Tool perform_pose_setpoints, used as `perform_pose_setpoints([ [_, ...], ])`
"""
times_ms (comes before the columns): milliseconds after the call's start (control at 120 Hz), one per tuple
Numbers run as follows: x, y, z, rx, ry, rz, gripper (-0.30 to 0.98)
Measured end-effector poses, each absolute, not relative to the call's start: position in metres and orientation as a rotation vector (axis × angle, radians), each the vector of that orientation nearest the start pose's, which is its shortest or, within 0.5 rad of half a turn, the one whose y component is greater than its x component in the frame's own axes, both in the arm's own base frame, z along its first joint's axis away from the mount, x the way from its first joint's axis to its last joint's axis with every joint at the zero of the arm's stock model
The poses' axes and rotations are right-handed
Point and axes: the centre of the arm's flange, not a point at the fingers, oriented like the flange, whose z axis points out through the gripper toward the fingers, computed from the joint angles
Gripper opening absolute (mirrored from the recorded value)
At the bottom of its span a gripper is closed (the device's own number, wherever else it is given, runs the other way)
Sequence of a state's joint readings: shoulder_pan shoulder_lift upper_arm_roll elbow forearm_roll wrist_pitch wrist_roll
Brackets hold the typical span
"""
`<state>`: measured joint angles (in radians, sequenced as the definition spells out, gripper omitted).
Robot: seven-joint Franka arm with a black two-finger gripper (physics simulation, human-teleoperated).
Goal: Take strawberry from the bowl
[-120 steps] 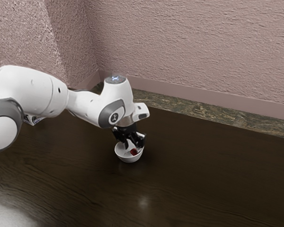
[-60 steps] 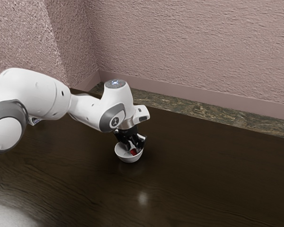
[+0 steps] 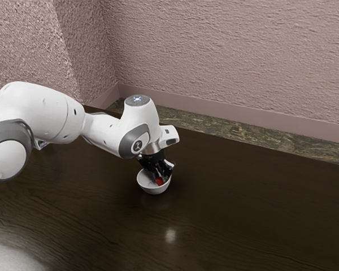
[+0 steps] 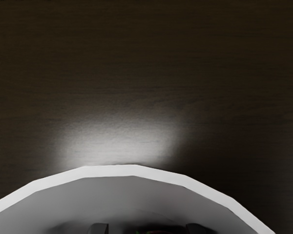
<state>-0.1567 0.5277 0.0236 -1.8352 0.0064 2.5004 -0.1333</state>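
Dark tabletop (image 3: 243,209) rings the bowl (image 3: 153,191); gripper (image 3: 163,176) inside its rim, grasping strawberry (image 3: 159,182) or released, I can't tell

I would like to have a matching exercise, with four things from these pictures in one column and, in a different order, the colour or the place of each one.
1. strawberry
2. bowl
3. table
4. wall

A. dark brown
B. red, inside something white
C. pinkish, behind the table
D. white, standing on the table

Right pairs: 1-B, 2-D, 3-A, 4-C
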Motion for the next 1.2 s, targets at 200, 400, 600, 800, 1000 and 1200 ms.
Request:
perform_pose_setpoints([
  [200,0.655,-0.088,0.277,-3.134,-0.006,-0.266,0.06],
  [400,0.647,-0.099,0.317,-3.133,-0.005,-0.342,0.02],
  [600,0.639,-0.153,0.327,-3.17,0.09,-0.364,-0.01],
  [800,0.636,-0.209,0.309,-3.224,0.183,-0.336,-0.01],
  [1000,0.633,-0.254,0.303,-3.277,0.274,-0.327,0.13],
  [1200,0.632,-0.241,0.376,-3.244,0.28,-0.445,0.46],
])
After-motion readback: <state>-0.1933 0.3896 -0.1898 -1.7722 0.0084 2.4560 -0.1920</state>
